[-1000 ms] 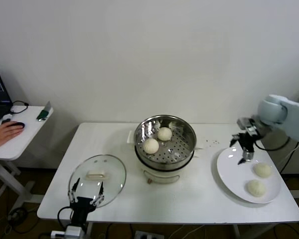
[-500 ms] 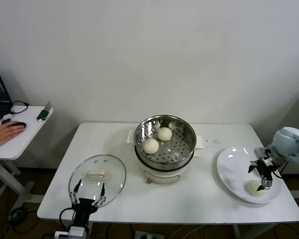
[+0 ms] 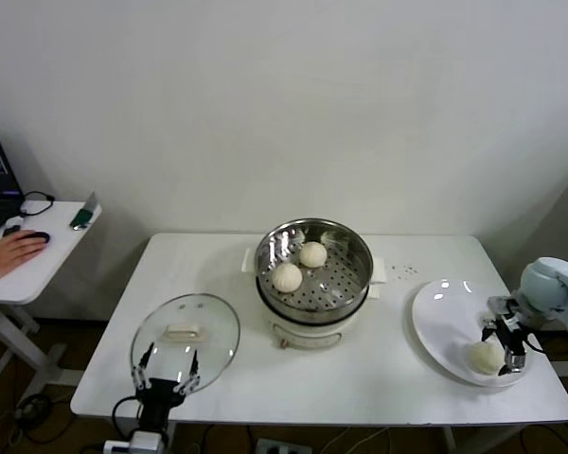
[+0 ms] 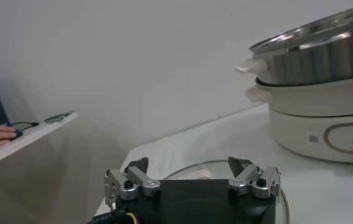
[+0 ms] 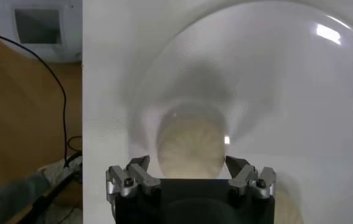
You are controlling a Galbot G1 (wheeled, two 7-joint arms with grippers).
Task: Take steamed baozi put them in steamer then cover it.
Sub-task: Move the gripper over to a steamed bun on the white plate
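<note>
We are looking at the steamer (image 3: 313, 271) in the middle of the desk (image 3: 388, 364). Two baozi (image 3: 287, 277) are sitting inside it. To its right, on the white plate (image 3: 445, 322), our right gripper (image 3: 504, 344) is reaching down with its jaws wide open around another bun (image 5: 187, 145), not squeezing it. To the steamer's left, our left gripper (image 3: 163, 379) is waiting by the glass lid (image 3: 186, 332), jaws open and holding nothing.
</note>
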